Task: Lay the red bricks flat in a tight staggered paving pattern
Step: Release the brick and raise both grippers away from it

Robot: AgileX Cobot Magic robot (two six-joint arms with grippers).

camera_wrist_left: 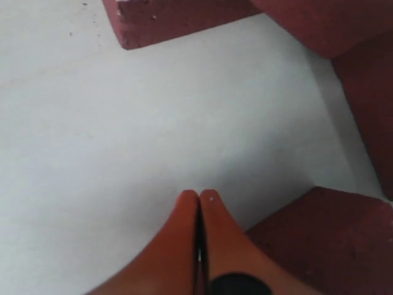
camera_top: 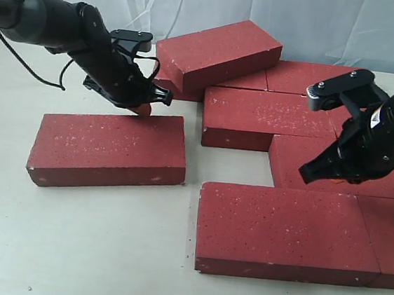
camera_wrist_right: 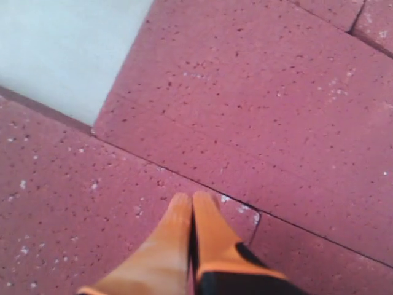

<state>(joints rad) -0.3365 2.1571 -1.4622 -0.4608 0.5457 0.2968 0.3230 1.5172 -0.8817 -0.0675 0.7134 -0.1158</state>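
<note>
While red bricks point(camera_top: 109, 149) lie around them, left gripper point(camera_wrist_left: 199, 194) and right gripper point(camera_wrist_right: 191, 198) are pressed together, empty.

Far-right red bricks point(camera_top: 393, 242) cut off by frame edge.
</note>
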